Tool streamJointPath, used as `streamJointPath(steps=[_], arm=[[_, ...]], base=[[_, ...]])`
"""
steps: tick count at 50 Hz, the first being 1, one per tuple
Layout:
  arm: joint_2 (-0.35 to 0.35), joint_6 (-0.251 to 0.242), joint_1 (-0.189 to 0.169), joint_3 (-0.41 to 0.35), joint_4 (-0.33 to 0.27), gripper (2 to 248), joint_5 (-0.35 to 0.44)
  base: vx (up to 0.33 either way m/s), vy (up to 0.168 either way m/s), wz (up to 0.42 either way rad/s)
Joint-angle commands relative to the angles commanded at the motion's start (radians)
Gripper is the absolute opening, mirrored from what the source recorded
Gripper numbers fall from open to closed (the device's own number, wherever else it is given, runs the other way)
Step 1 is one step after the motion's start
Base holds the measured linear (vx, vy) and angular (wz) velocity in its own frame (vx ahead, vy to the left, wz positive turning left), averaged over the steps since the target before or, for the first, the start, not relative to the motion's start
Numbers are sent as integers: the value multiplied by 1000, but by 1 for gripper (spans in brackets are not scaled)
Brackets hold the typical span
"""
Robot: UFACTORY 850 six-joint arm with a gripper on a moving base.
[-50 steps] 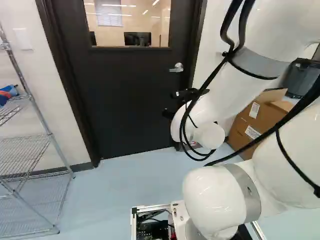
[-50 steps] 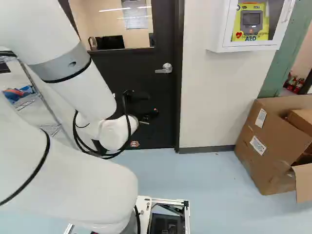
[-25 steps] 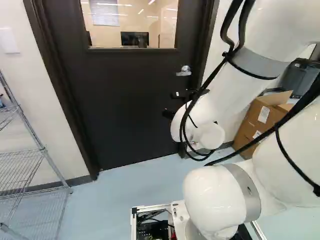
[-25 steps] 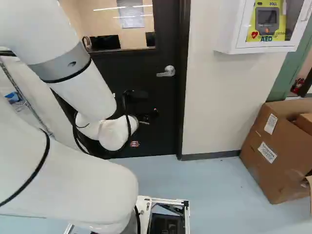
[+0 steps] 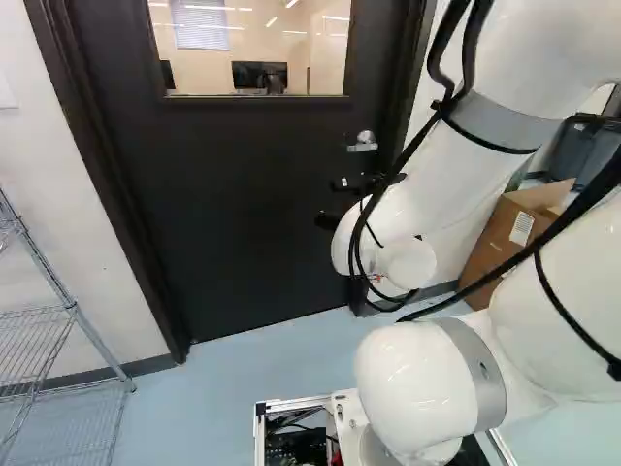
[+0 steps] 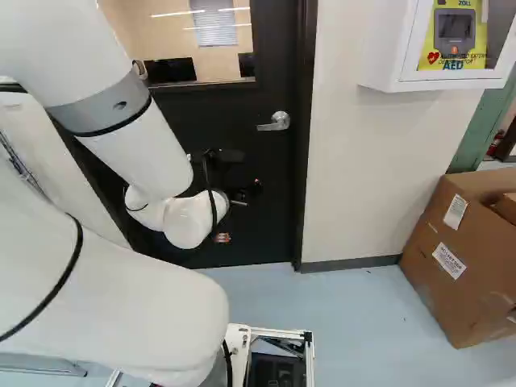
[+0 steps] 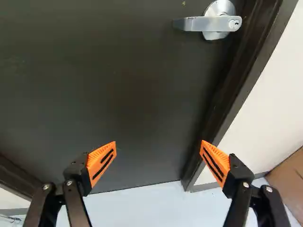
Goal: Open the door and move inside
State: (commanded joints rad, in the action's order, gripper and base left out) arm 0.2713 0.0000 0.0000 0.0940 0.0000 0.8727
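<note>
My gripper (image 5: pixel 333 202) is held out in front of the dark door (image 5: pixel 233 204), lower than the silver lever handle (image 5: pixel 363 143). In the wrist view the gripper (image 7: pixel 158 145) has its orange-padded fingers wide apart, with nothing between them. The handle (image 7: pixel 203 23) lies ahead of the gripper, over toward the side of the right finger, apart from both fingers. The door is closed in its frame (image 7: pixel 246 71). In the right base view the handle (image 6: pixel 275 122) stands level, above the gripper.
A wire shelf (image 5: pixel 34 354) stands left of the door. Right of the door frame are a white wall (image 6: pixel 363 177), an AED cabinet (image 6: pixel 451 84) and cardboard boxes (image 6: pixel 459 282). Through the door's window (image 5: pixel 257 49) a monitor shows.
The base has moved closer to the door, so door and handle look nearer while shelf and boxes slide outward. The arm keeps its pose over its lowest joint.
</note>
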Motion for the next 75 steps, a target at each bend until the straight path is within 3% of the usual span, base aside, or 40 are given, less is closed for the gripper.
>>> streamJointPath(steps=[35,75], arm=[[-84,0,-2,78,0,247,0],[-96,0,-20,187,0,247,0]], base=[[-3,0,0],[0,0,0]])
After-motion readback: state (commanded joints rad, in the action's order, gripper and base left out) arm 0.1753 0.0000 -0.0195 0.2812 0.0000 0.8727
